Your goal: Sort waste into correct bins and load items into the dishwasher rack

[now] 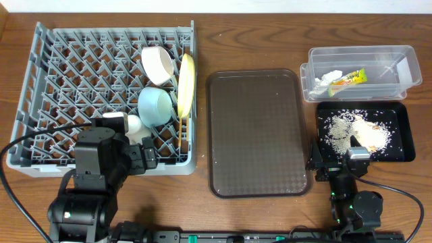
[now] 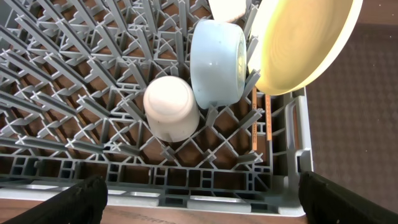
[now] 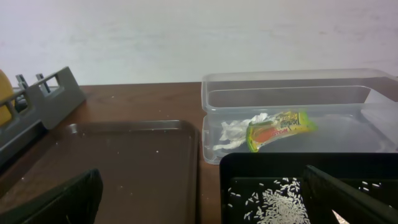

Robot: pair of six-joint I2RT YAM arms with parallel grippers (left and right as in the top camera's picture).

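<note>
Grey plastic dishwasher rack (image 1: 67,74), a square peg lattice, sits at left on the wooden worktop (image 1: 297,27), with its load along the right side
- pinkish-white bowl (image 1: 156,63) on edge, farthest back
- light blue bowl (image 1: 154,106) on edge, just nearer than the pink one
- round yellow plate (image 1: 186,82) upright against the rack's right wall, just beside both bowls
- small white cup (image 1: 134,125) mouth-down between pegs, just beside the blue bowl on its near-left
- thin wooden chopsticks (image 2: 262,121) low in the lattice by the right wall, below the plate's edge

Left claw (image 2: 202,186) is over the rack's near rim, jaws spread wide, gripping nothing

Clear tub (image 1: 405,54) at far right holds the crumpled white tissue (image 1: 329,79) and, just to its right, the green-and-orange wrapper (image 1: 349,79). Black tray (image 1: 405,128) is just nearer than the tub; whitish rice-like crumbs (image 1: 341,127) are scattered across it, densest mid-tray

Right claw (image 3: 202,183) is at the black tray's near edge, jaws wide, gripping nothing

Brown serving tray (image 1: 256,135) lies between the rack and the bins
</note>
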